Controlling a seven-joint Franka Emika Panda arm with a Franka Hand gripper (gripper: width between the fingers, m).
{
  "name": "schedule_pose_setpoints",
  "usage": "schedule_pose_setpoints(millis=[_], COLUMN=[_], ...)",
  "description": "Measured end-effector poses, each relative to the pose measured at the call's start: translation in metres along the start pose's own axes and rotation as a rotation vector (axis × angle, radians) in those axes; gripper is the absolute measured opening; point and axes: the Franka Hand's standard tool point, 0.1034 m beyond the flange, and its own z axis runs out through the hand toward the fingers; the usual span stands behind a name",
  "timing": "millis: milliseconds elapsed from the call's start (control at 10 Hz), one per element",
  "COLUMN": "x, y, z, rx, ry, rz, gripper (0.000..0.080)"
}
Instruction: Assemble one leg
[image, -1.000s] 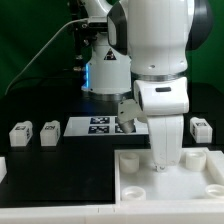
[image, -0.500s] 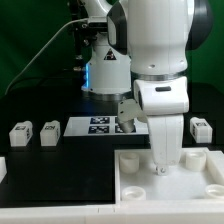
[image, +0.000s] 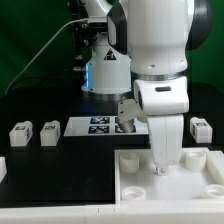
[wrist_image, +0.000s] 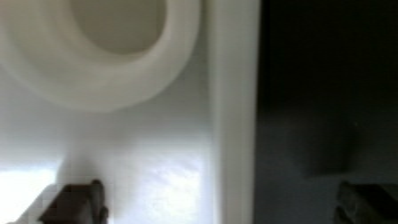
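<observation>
The jaws have opened wider; the gripper (wrist_image: 217, 198), spread and empty, is held still over the white tray (image: 135, 185) by the bench's front edge; a leg (image: 48, 132) remains unfetched.

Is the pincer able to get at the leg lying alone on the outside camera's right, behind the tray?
Probably yes. That leg sits on the table with nothing over it, and the pincer, low over the tray, looks open and empty; it would just need to lift clear first.
</observation>
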Motion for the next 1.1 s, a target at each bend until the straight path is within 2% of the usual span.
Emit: schedule_pose_setpoints(millis=[200, 300, 400, 500, 600, 700, 900, 1000, 1100], x=[0.000, -0.001, -0.002, 0.005, 0.017, 0.032, 0.065, 0.079, 0.094], y=[0.000, 0.000, -0.006, -0.014, -0.026, -0.035, -0.044, -0.046, -0.046], z=[-0.001, -0.009, -0.017, -0.024, -0.031, -0.034, -0.034, -0.034, -0.034], rx=[-0.001, -0.011, -0.010, -0.007, -0.007, 0.006, 0.010, 0.028, 0.033], ry=[0.001, -0.001, -0.008, -0.009, -0.009, 0.007, 0.025, 0.038, 0.044], rz=[0.023, 0.087, 0.113, 0.248, 0.386, 0.603, 0.872, 1.046, 1.198], gripper=[0.0649, 0.0649, 0.0649, 0.0649, 0.0649, 0.0649, 0.0649, 0.0649, 0.0649])
